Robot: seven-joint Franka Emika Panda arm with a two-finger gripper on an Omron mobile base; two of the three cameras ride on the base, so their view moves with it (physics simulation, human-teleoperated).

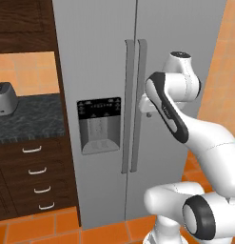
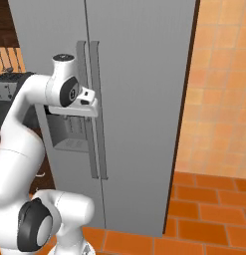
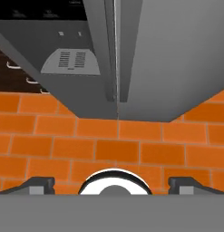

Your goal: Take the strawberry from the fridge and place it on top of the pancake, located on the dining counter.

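Both doors of the fridge (image 1: 104, 71) are closed in front of you, handles meeting at the centre seam, dispenser panel (image 1: 99, 125) in the left door. Your gripper (image 3: 111, 185) sits just off those handles, pointing down at the orange tile floor (image 3: 131, 149), jaws spread wide with nothing between them. A toaster (image 1: 4, 99) sits on the dark counter (image 1: 28, 116) left of the fridge.

The arm is folded upward from the base, with the elbow at mid height and the forearm rising to the wrist. The hand is turned downward. In the hand view the claw (image 3: 111, 185) is seen with its two dark fingertips (image 3: 40, 185) set wide apart, and nothing is held between them.
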